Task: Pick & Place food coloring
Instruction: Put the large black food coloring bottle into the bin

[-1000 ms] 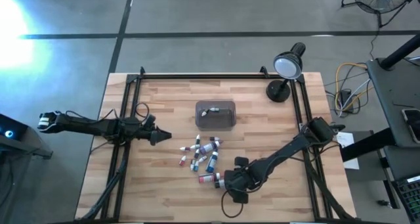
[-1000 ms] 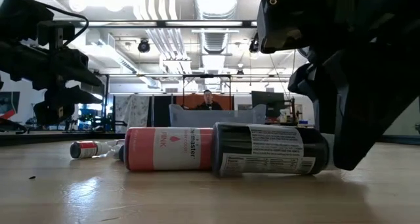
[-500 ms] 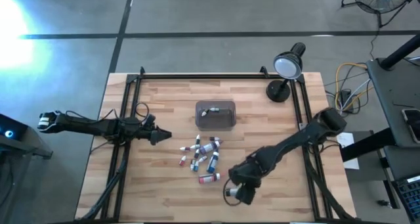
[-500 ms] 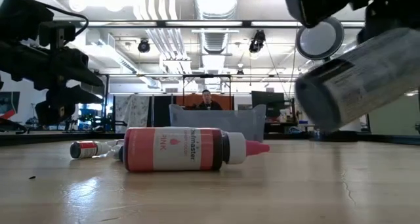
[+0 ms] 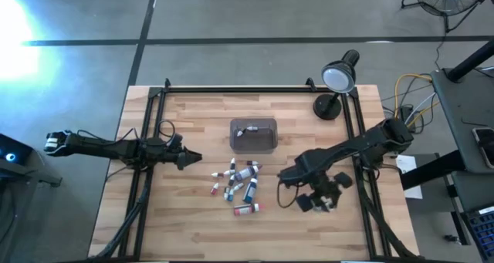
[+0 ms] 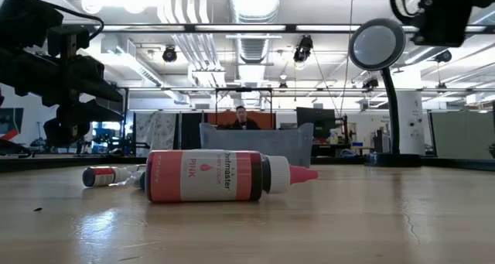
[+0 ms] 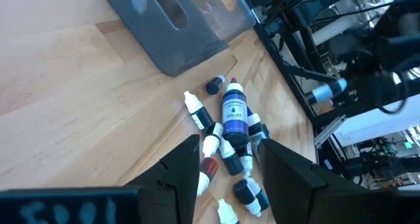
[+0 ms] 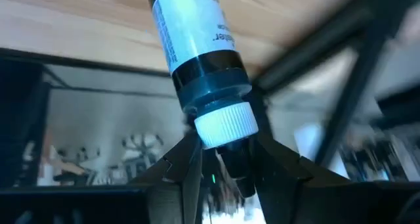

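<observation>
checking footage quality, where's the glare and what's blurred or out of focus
High view: strong white glare washes out the top-left floor. Low view: ceiling lights blow out; the pink-labelled dropper bottle is sharp. Right wrist view: the dark white-capped bottle is sharp, background smeared.

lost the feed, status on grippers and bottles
Right gripper shut on dark bottle, lifted. Left gripper open, waiting. Pink bottle on table. Nothing blocking.
</observation>
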